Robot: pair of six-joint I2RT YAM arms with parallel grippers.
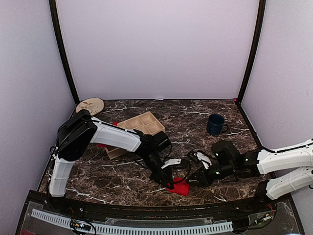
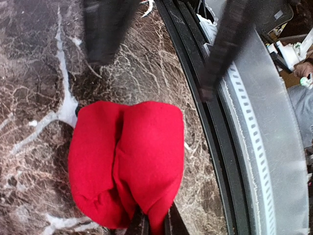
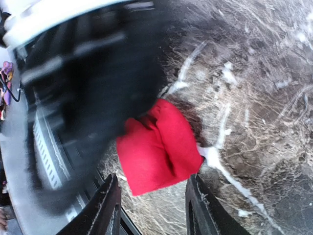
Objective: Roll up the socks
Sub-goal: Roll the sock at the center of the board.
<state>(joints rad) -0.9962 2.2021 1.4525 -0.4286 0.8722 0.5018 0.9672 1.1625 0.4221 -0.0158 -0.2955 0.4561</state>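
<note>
A red sock (image 2: 127,161) lies folded into a thick bundle on the dark marble table, near its front edge (image 1: 179,188). My left gripper (image 2: 155,223) is shut on a fold at the bundle's near end; in the top view it comes down on the sock from the left (image 1: 170,181). Just off the sock's other side, my right gripper (image 3: 153,181) is open, its dark fingers (image 3: 105,210) straddling the sock's edge without touching it. From above, the right gripper (image 1: 193,180) is just right of the sock. A second patch of red cloth (image 1: 101,145) peeks out from under the left arm.
A wooden compartment tray (image 1: 140,125) sits behind the left arm, and a dark blue mug (image 1: 215,124) stands at the back right. A tan round object (image 1: 90,105) lies in the back left corner. The black front rail (image 2: 205,127) runs close beside the sock.
</note>
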